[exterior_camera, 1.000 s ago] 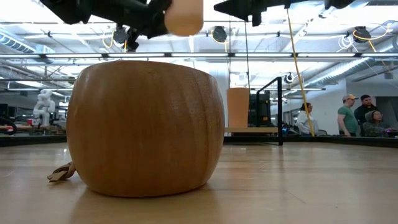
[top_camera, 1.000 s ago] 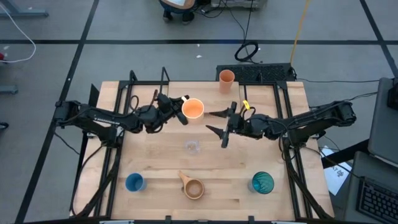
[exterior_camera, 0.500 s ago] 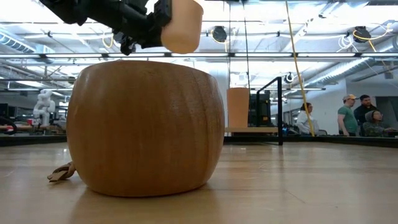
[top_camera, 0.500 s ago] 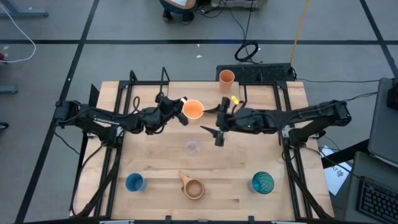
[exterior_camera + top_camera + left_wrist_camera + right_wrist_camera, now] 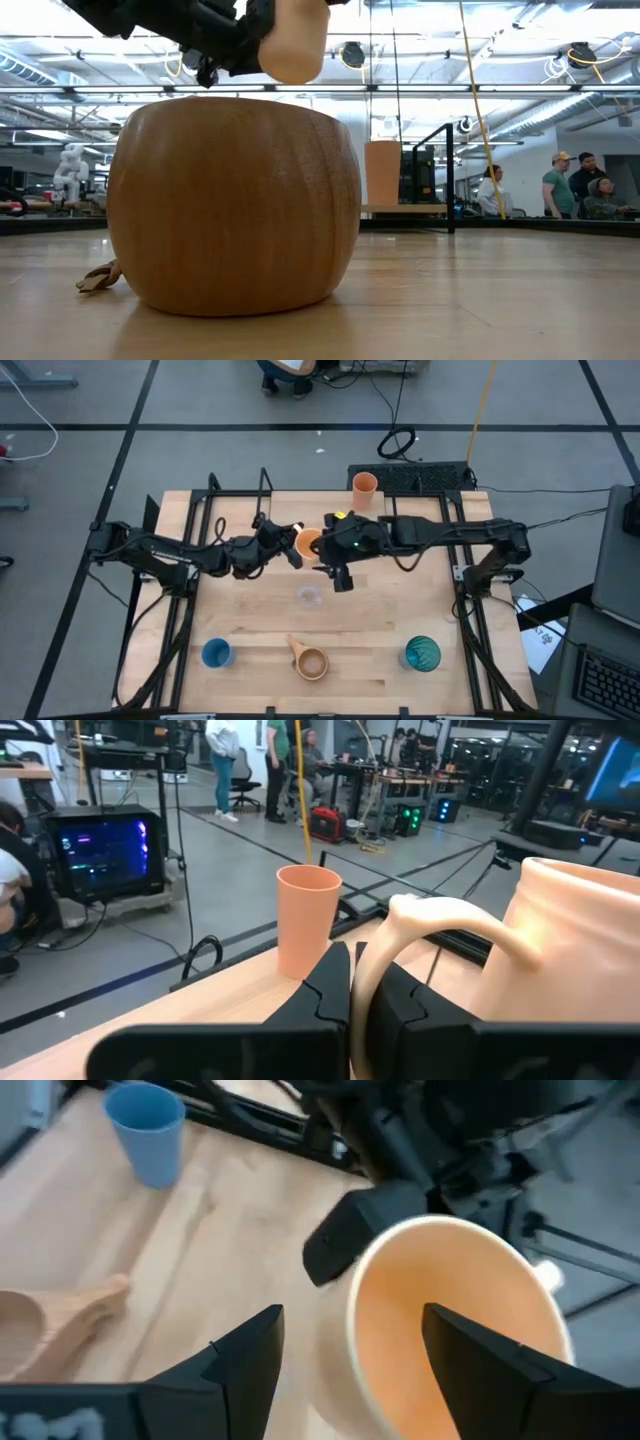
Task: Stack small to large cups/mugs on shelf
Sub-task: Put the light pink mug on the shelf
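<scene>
Above mid-desk, the left gripper [image 5: 350,990] pinches the orange mug's [image 5: 308,541] handle; the right gripper [image 5: 350,1330], fingers spread, apparently straddles its upward-facing rim, ready to take it.

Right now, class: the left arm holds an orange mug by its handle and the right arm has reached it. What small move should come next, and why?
Probably the right pincer should close on the orange mug: its open fingers straddle the rim while the left pincer grips the handle, which suggests a handover.
</scene>
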Motion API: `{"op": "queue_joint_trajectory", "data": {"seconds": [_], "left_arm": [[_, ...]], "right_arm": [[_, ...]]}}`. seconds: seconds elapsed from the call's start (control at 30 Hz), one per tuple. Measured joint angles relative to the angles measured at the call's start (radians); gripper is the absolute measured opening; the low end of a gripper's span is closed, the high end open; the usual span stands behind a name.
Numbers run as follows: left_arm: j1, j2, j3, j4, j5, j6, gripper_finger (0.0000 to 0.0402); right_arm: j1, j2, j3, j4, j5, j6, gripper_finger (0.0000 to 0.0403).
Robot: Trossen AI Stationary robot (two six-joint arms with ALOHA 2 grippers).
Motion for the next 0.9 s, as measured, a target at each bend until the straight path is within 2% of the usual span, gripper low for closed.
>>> {"op": "queue_joint_trajectory", "data": {"seconds": [0.2,0.37,0.5,0.77,0.9], "left_arm": [[-0.017,0.0,0.0,0.0,0.0,0.011,0.0007],[-0.017,0.0,0.0,0.001,0.0,0.019,0.0007],[-0.017,0.0,0.0,0.012,0.05,0.049,0.0016],[-0.021,-0.002,0.0,0.037,0.095,0.117,0.0055],[-0.031,-0.002,0.0,0.043,0.075,0.171,0.0096]], "right_arm": [[-0.002,0.017,0.001,-0.005,-0.013,-0.029,0.0162],[-0.001,0.011,0.002,-0.011,-0.022,-0.031,0.0077],[0.002,0.011,0.002,-0.028,-0.05,-0.041,0.0014],[0.001,0.009,0.002,-0.042,-0.063,-0.003,0.0008],[0.001,0.01,0.002,-0.054,-0.05,0.02,0.0005]]}}
